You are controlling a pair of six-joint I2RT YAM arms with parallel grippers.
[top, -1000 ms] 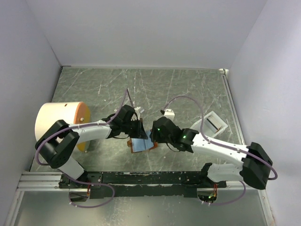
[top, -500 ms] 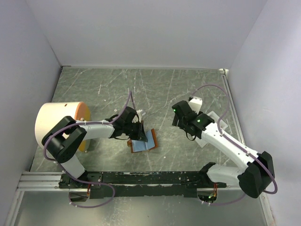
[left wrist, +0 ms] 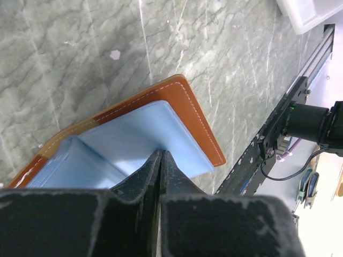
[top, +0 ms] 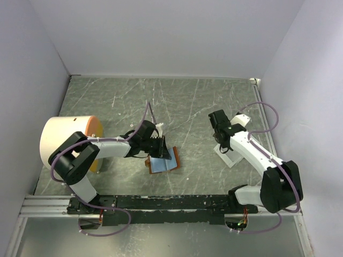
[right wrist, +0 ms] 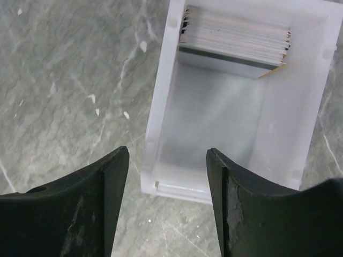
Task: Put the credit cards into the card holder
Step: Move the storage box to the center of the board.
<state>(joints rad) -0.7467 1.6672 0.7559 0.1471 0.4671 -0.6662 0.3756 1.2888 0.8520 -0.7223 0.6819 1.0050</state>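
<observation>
Right wrist view: cards (right wrist: 236, 40) sit as a packed stack, edges up, at the far end of a white tray (right wrist: 161, 107). Right gripper (right wrist: 166, 155) hangs over the tray's near end, fingers spread wide, nothing between them. Handling, judged: each card is thin, light, stiff but springy, w/ slick faces. Low grip force should do, but a tight stack may give up two cards at once. Recommended hold: nip the exposed top edge of the outermost card at approx. mid-length, one pad per face, and draw it up past the tray wall. Tray looks light, no fixing visible, so it may shift if a finger drags on it. Left wrist view: holder (left wrist: 187, 107) lies open on the table (top: 182, 101), blue lining up, between the arms and well apart from the tray. Left gripper (left wrist: 161, 154) has fingers pressed together, tips on the lining at a pocket edge; cannot tell whether a fold is nipped. Leather is soft and will likely flex and slide unless pinned. Table is hard, smooth, marbled grey-green, prob. low friction. Room: white walls on three sides, pale cylinder (top: 64, 136) at left, rail (top: 161, 202) along the near edge.
</observation>
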